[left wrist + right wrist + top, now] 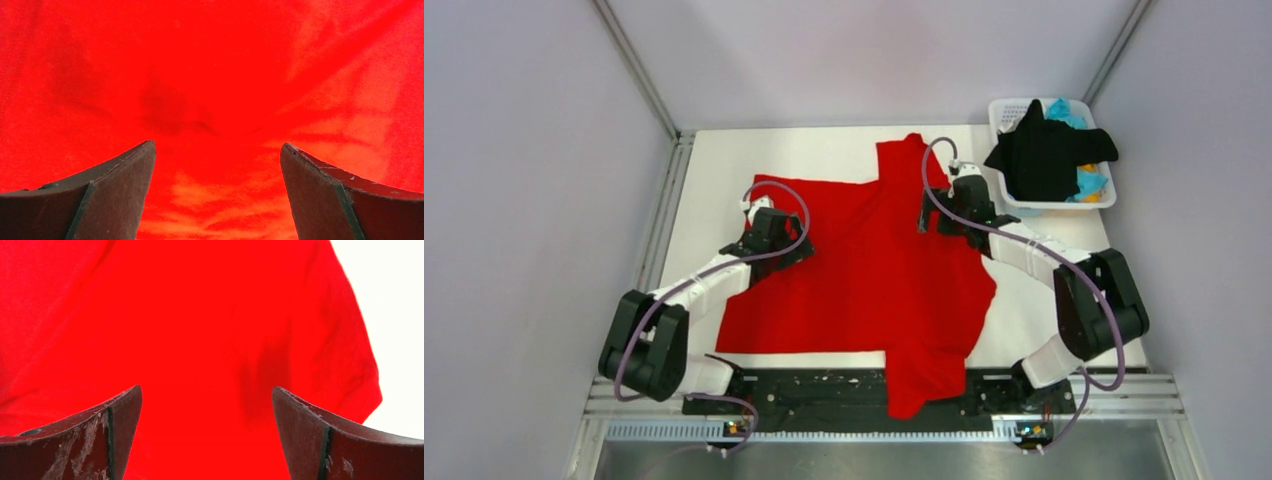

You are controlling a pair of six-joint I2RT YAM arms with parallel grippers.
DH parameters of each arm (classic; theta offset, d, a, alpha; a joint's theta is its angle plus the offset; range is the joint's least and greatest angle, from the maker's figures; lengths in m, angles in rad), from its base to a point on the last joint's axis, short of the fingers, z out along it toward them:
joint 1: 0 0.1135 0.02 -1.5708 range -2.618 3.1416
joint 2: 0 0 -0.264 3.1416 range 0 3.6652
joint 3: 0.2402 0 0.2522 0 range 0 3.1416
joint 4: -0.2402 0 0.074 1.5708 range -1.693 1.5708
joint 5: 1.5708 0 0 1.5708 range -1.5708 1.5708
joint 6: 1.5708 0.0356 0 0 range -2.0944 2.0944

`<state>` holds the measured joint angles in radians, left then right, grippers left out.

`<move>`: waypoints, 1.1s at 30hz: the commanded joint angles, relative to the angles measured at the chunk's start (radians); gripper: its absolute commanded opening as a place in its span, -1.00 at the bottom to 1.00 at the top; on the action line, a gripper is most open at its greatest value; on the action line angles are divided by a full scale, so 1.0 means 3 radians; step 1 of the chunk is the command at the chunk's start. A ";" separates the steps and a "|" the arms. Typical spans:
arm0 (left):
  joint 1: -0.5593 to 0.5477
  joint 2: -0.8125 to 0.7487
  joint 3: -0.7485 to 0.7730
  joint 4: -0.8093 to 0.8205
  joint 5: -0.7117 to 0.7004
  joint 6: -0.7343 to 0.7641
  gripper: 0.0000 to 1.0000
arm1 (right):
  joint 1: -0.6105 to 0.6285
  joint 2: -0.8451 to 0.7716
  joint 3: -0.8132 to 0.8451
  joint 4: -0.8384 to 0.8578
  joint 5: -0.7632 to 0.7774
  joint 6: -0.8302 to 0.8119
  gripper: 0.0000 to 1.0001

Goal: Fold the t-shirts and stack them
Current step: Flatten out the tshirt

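The bright red t-shirt (864, 270) lies spread on the white table, with one end hanging over the near edge. My left gripper (776, 228) hovers over its left part, jaws open and empty; red cloth (215, 90) fills the left wrist view between the fingers (120, 185). My right gripper (952, 205) is over the shirt's upper right edge, jaws open and empty; the right wrist view shows red cloth (200, 330) with bare table at the right. A black t-shirt (1046, 152) drapes over the basket, with cyan cloth (1064, 112) and a bit of orange cloth (1088, 167) under it.
The white plastic basket (1002, 108) stands at the table's far right corner. Grey walls close in the left, back and right sides. Bare white table (724, 160) shows at the far left and near right. A black rail runs along the near edge.
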<state>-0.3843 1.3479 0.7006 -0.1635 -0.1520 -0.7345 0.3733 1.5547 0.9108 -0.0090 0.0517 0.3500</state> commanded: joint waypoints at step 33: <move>0.0528 0.1641 0.1778 -0.0599 0.0069 -0.0148 0.98 | -0.0559 0.1909 0.2317 -0.0519 0.0108 -0.0003 0.98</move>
<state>-0.2111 1.8839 1.2201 -0.2558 -0.0948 -0.7799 0.2100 2.1975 1.5875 -0.0940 0.1059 0.4038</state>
